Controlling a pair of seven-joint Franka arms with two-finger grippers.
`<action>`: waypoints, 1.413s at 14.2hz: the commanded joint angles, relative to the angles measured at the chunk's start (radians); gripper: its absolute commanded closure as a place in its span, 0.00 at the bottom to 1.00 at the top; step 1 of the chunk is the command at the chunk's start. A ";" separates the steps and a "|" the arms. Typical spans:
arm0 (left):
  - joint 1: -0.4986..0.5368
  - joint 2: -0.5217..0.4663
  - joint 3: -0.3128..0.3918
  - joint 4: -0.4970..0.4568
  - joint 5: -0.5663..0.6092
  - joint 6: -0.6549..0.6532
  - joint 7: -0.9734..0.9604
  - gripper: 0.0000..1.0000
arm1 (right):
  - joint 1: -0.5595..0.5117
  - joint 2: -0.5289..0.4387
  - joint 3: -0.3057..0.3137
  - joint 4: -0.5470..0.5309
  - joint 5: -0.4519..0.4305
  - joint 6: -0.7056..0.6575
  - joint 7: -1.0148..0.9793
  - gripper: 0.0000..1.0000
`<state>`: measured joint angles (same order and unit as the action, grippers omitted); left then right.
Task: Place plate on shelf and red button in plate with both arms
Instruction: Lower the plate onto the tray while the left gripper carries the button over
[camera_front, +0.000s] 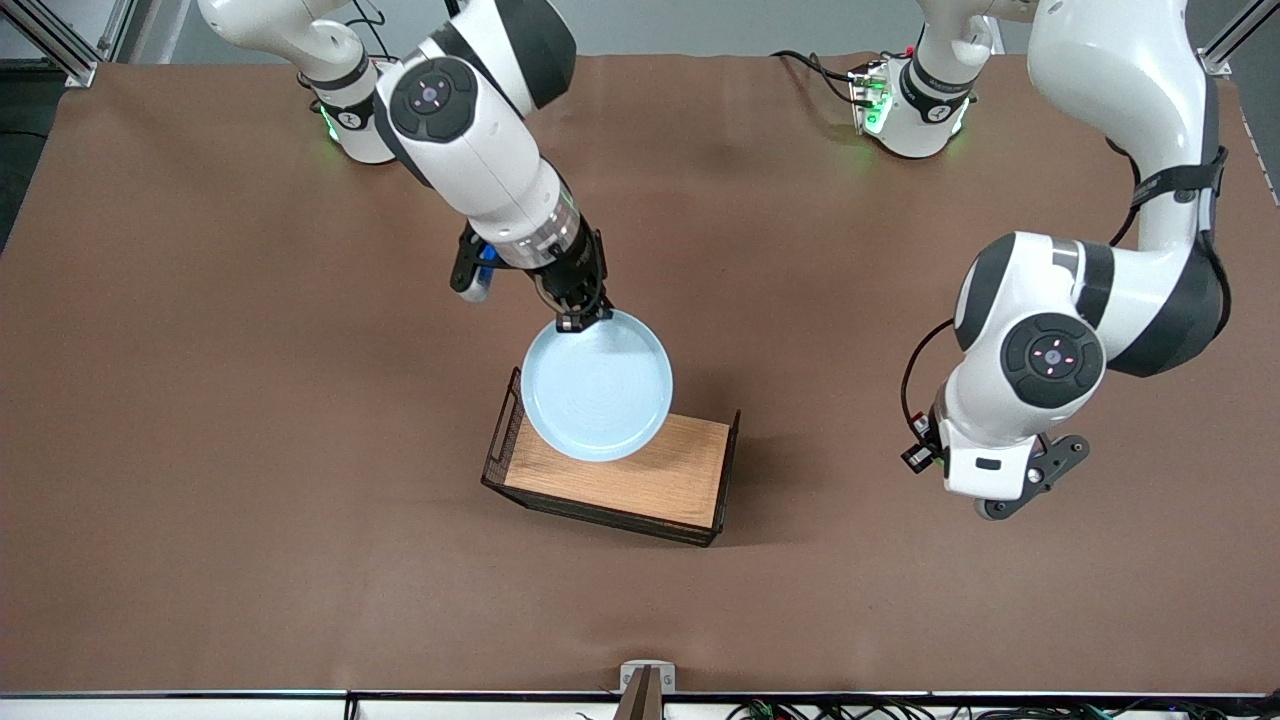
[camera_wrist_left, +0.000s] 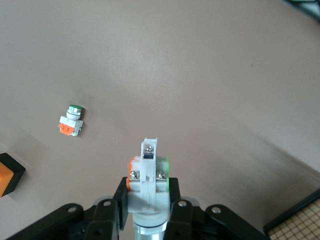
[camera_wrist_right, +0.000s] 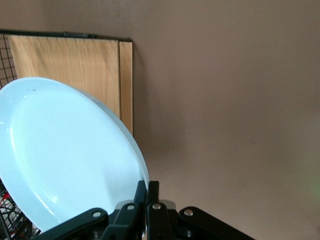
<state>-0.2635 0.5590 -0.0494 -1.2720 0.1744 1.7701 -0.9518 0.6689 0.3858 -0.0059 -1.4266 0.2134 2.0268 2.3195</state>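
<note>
Plate, pinched at its rim by the right claw, is held over the tray at frame centre. Red button is clamped in the left claw at lower right. Plate should be lowered level before release.

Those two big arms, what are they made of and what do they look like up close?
Both arms are glossy white rounded shells with black joint bands. Each carries a round black cap with small pink lights. Green lights glow at the bases, and thin black cables run along them. The right gripper and left gripper are black, with slim black jaws.
</note>
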 joint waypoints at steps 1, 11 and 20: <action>-0.003 -0.040 -0.006 0.009 -0.053 -0.020 -0.036 0.89 | 0.026 0.050 -0.016 0.046 -0.029 0.035 0.032 1.00; -0.022 -0.053 -0.130 0.026 -0.214 0.172 -0.260 0.89 | 0.046 0.160 -0.014 0.043 -0.101 0.151 0.028 1.00; -0.023 -0.047 -0.204 0.023 -0.217 0.339 -0.399 0.89 | 0.046 0.231 -0.013 0.040 -0.150 0.188 0.017 0.98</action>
<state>-0.2895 0.5168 -0.2351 -1.2444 -0.0283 2.0736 -1.3193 0.7036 0.5825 -0.0103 -1.4159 0.0877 2.2119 2.3245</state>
